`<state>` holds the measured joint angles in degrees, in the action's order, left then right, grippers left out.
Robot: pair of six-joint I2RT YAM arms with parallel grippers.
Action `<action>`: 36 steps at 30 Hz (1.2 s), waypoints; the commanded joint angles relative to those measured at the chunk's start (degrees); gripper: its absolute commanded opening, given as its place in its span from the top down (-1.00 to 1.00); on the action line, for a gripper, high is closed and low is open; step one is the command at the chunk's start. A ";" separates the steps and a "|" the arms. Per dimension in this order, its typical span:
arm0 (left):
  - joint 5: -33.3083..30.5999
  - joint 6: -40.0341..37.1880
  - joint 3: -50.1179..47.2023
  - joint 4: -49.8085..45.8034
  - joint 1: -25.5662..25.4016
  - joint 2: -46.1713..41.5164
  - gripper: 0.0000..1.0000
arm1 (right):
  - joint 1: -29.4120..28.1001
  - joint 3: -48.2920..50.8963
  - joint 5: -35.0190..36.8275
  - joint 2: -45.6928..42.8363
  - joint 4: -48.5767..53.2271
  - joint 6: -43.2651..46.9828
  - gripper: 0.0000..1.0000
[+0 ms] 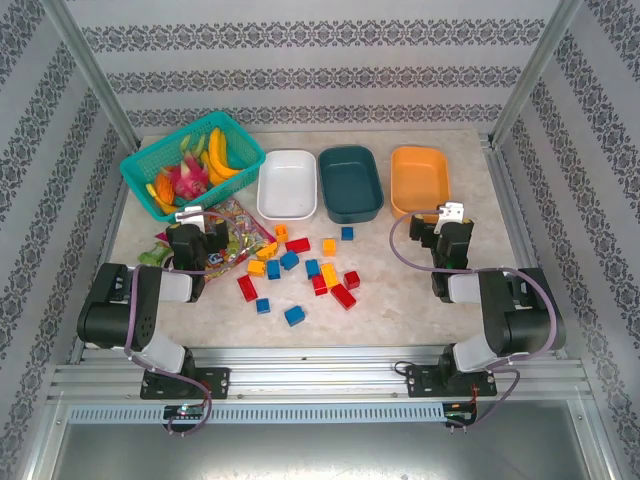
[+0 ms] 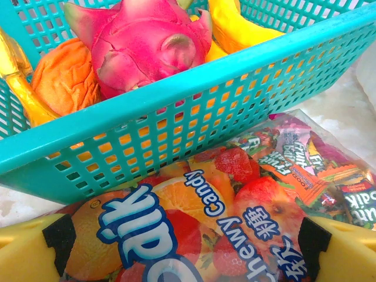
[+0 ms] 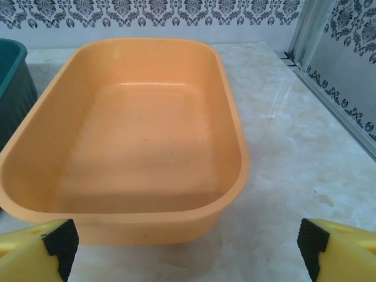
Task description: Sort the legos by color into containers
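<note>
1. Chunky glossy plastic bricks (image 1: pixel 312 268), red, blue and orange-yellow, lie scattered mid-frame.
2. Smooth rounded-rectangle plastic tubs (image 1: pixel 350 183), white, dark teal and orange, line the upper middle.
3. Left gripper (image 2: pixel 188 247) and right gripper (image 3: pixel 188 241): fingers apart, empty.

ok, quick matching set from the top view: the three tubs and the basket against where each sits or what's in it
Things:
1. white tub
2. teal tub
3. orange tub
4. basket

Place or state:
a. holds fruit
b. middle of the tub row
c. right end of the tub row
d. left end of the tub row, beside the basket

Pairs: 1-d, 2-b, 3-c, 4-a
</note>
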<state>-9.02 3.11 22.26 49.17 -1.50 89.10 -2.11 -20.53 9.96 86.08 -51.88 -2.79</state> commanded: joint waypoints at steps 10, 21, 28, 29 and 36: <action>-0.08 -0.55 0.05 0.99 0.18 0.25 -1.00 | 0.00 -0.91 -1.70 0.36 -0.42 0.24 -0.95; -4.00 -0.57 3.62 -15.33 -1.66 -11.37 -1.00 | -1.43 0.47 2.78 -3.06 -1.04 0.58 -0.95; -16.27 3.05 5.98 -37.99 -7.39 -37.97 -1.00 | -10.75 -4.60 17.24 -26.30 18.56 5.08 -0.95; -16.45 3.60 6.99 -41.27 -8.07 -40.93 -1.00 | -11.70 -8.22 17.77 -29.32 25.04 4.84 -0.95; -17.13 19.99 24.82 -67.12 -17.33 -43.82 -1.00 | -11.46 -42.47 -3.91 -28.02 85.52 -30.06 -0.95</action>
<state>-24.69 7.51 39.42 3.20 -18.22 43.90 -15.33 -58.61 17.82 56.14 1.04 -12.99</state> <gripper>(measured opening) 0.998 0.977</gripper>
